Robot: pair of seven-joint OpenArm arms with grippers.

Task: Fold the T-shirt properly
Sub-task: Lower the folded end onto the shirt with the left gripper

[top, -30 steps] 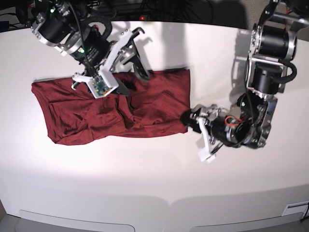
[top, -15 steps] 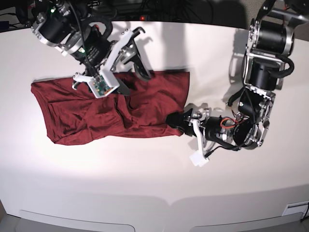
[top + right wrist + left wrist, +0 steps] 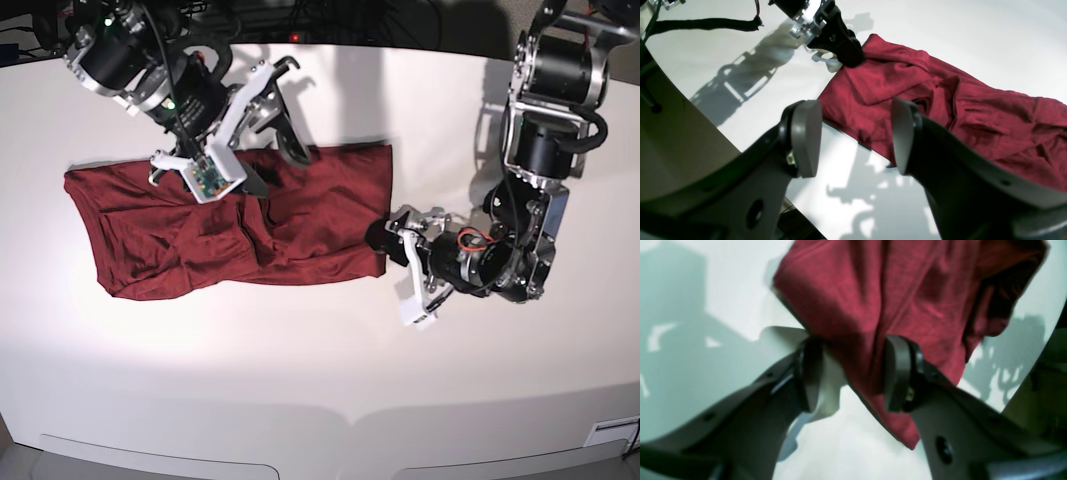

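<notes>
Because the T-shirt (image 3: 230, 225), lying crumpled on the white worktop (image 3: 300, 370), looks thin, limp and light, it is best pinched at a corner hem, where the left end effector (image 3: 848, 373) straddles it with jaws spread, while the right end effector (image 3: 857, 136) hovers spread and empty.

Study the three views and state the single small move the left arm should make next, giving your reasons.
Probably close the left pincer. Its jaws stand open around the near corner of the T-shirt, with cloth already between the pads, so gripping seems the natural step before lifting to fold. The right pincer hovers open above the far edge.
</notes>
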